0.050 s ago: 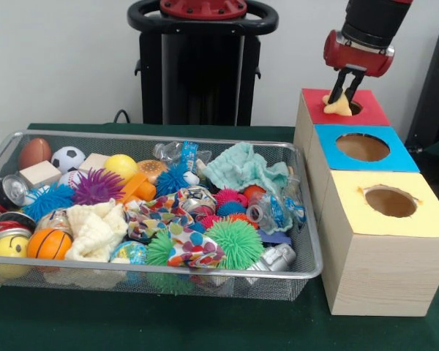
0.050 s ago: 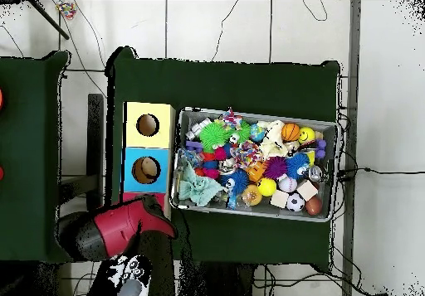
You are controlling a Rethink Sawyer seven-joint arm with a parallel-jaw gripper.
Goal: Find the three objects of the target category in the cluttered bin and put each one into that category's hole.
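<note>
The tool (image 1: 341,96) is hanging directly over the red-topped box (image 1: 366,111), its fingers closing narrowly on a small pale yellow object (image 1: 339,107) that looks like soft foam or cloth; what it is exactly is too small to tell. The object is sitting right at the rim of the red box's hole, so it appears the tool is holding it there to line it up for a drop, which would make this the delivery step for 1 of the 3 target items. In the overhead view the arm (image 2: 116,230) is covering the red box almost entirely, confirming that it is reaching over that end of the row.

The 3 boxes are standing in a line just beside the wire bin (image 1: 7,150) on the green table (image 1: 205,322): red farthest from the camera in the front view, then the blue-topped box (image 1: 402,153), then the yellow-topped box (image 1: 424,219). Keeping them beside the bin is making each trip short.

The bin is crowded with spiky rubber balls, small sports balls, crushed cans, wooden blocks and crumpled cloths such as the teal cloth (image 1: 241,170) and the cream cloth (image 1: 95,228). Whether the other 2 targets are lying among them or are already in the hole cannot be told
</note>
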